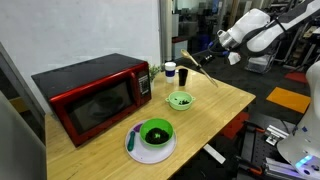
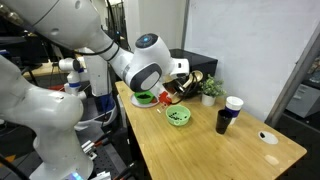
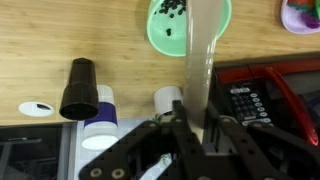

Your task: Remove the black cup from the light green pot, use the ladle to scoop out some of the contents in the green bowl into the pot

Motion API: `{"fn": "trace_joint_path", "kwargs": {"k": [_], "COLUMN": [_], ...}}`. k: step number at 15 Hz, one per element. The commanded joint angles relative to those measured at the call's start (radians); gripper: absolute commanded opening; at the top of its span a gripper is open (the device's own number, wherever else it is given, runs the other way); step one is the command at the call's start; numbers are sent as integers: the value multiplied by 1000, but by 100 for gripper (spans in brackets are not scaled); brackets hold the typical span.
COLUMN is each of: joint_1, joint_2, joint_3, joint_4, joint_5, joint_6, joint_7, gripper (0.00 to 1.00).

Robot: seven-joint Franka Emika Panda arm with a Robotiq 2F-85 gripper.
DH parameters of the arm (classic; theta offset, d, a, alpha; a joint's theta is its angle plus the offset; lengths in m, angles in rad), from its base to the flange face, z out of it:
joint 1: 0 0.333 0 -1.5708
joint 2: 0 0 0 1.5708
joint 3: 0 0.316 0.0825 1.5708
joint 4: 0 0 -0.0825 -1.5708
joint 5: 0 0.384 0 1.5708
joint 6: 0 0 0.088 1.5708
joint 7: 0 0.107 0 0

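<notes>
In the wrist view the ladle (image 3: 203,60) is a pale blur and its scoop end cannot be made out. It covers part of the light green pot (image 3: 165,28), which the top edge cuts off. The right edge clips the microwave (image 3: 265,95). In an exterior view, left of centre, the arm (image 2: 140,65) hides part of the green bowl (image 2: 145,98).

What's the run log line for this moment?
gripper: shut on ladle | ladle: in air near light green pot | black cup: on table, out of pot
</notes>
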Motion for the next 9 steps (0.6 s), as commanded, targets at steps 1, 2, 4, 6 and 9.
{"fn": "trace_joint_path", "kwargs": {"k": [1,2,4,6,9], "joint_1": [-20,-35,-72,-113,-171], "joint_2": [-23,-15,8,31,87], "joint_3": [40,53,88,116,151], "joint_4": [30,42,66,99,149], "joint_5": [208,244,298,343,412], "joint_6": [-72,-90,-142,-214,-315], "joint_7": [-121,-141,-162,-179,-203], "gripper": [6,6,6,6,6]}}
